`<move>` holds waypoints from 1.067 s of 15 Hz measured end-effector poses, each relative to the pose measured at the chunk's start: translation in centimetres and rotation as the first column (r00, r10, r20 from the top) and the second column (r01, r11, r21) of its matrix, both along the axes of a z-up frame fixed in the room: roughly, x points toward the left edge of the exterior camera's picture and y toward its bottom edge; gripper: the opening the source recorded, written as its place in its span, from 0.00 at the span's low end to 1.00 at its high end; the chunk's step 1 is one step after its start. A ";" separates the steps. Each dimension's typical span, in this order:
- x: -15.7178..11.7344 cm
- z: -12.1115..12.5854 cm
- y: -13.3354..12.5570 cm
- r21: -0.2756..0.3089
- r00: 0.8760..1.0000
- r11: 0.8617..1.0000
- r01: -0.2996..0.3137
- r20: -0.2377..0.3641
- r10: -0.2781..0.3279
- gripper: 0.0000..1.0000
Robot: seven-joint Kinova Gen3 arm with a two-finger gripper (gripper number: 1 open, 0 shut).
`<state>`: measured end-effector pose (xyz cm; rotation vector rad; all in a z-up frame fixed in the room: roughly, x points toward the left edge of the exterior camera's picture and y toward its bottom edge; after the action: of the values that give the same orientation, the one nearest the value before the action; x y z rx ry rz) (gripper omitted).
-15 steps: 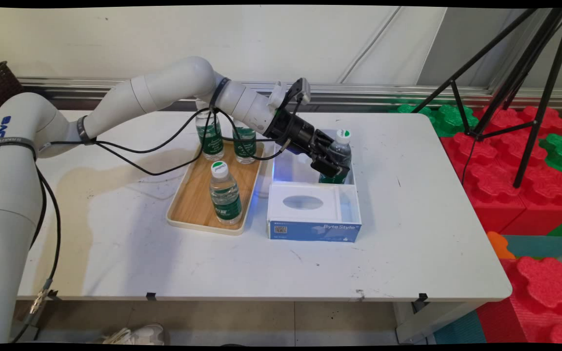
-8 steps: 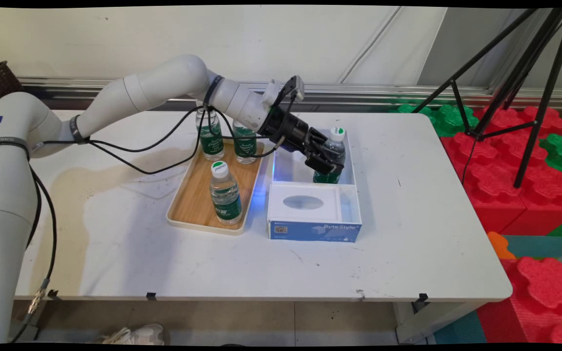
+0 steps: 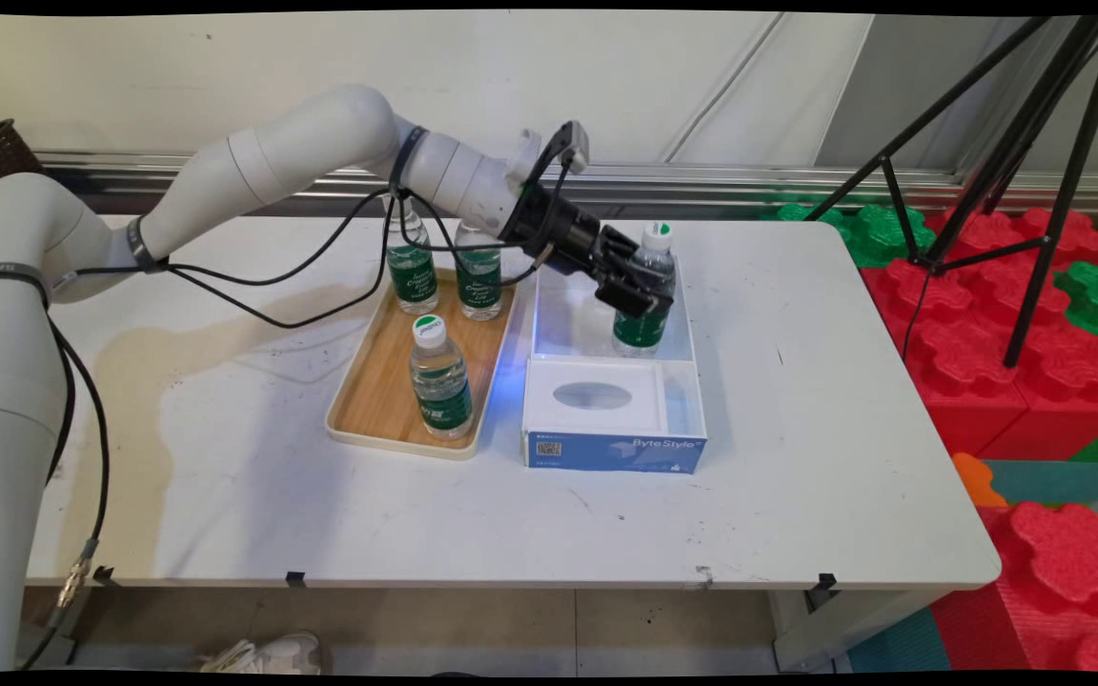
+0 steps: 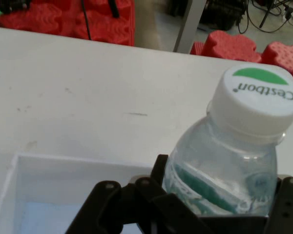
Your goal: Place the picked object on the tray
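My black gripper (image 3: 642, 291) is shut on a clear water bottle (image 3: 646, 303) with a green label and a white cap. The bottle hangs upright inside the open white compartment of a blue and white box (image 3: 614, 400), its base below the box's rim. In the hand view the bottle (image 4: 229, 165) fills the right side between my fingers (image 4: 158, 175), its cap (image 4: 256, 100) lettered in green. Part of the box's white wall (image 4: 63, 163) shows at the lower left.
A wooden tray (image 3: 387, 381) left of the box carries three more upright bottles, one in front (image 3: 438, 376) and two behind (image 3: 413, 270). A black tripod (image 3: 1016, 152) and red and green foam blocks (image 3: 1006, 314) stand beyond the table's right edge.
The gripper has risen and drawn slightly left with the bottle, lifting it a little within the box's compartment. The tray's bottles have not moved.
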<state>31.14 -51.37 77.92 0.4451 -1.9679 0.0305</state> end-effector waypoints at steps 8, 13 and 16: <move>0.2 4.4 -0.9 -0.050 0.999 0.999 -0.021 -0.042 0.019 0.00; 0.8 7.0 -0.7 -0.070 0.997 0.997 -0.034 -0.068 0.029 0.00; 1.6 8.4 -0.2 -0.074 0.996 0.996 -0.040 -0.085 0.034 0.00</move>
<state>32.71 -51.54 86.28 0.4261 -1.8699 0.1083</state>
